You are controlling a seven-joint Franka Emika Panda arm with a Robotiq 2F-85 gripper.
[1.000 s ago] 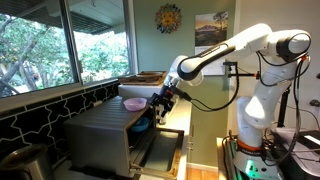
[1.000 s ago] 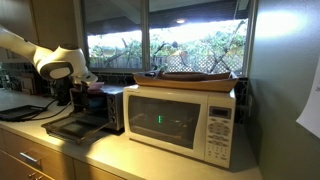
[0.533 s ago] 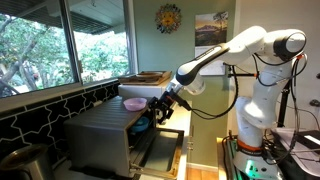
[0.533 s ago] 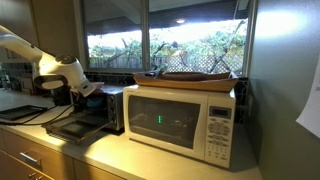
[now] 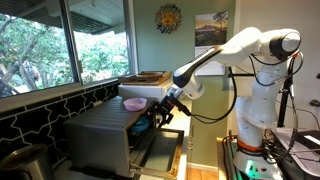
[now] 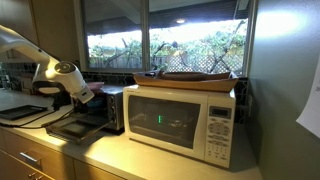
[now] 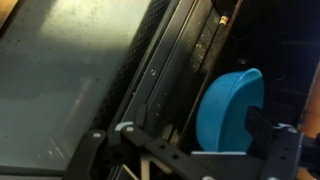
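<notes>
Wrist view: the glass door (image 7: 70,80) of the oven fills the left. The blue bowl (image 7: 232,110) sits inside the dark oven at right.
Hand: the hand (image 7: 190,162) is released, its fingers spread wide along the lower edge and gripping nothing. The bowl lies beyond them.
Exterior, oven side: the oven (image 5: 100,135) stands with its door dropped flat. A pink bowl (image 5: 133,103) rests on its top, and the blue bowl (image 5: 141,125) shows in the opening just below. The hand (image 5: 160,115) hangs at the mouth, just beside the bowl.
Exterior, bench side: from the left come the hand (image 6: 88,98), the oven (image 6: 112,105), then the microwave (image 6: 180,118) just beside it, with a tray (image 6: 195,77) on top.
Writing: the microwave display (image 6: 158,121) is dark; a green glow shows on the door glass. The keypad labels are too small to read, and no brand is legible.
Change: the wrist sits lower than a second ago and the hand remains at the oven mouth. The blue bowl has not moved.
Surface: a pale bench (image 6: 150,160) carries the oven and microwave, with wooden drawers below.
Room: the window (image 5: 50,50) looks onto trees, with dark tiles (image 5: 40,115) beneath it. A sun ornament (image 5: 169,17) and a picture (image 5: 211,30) hang on the green wall.
</notes>
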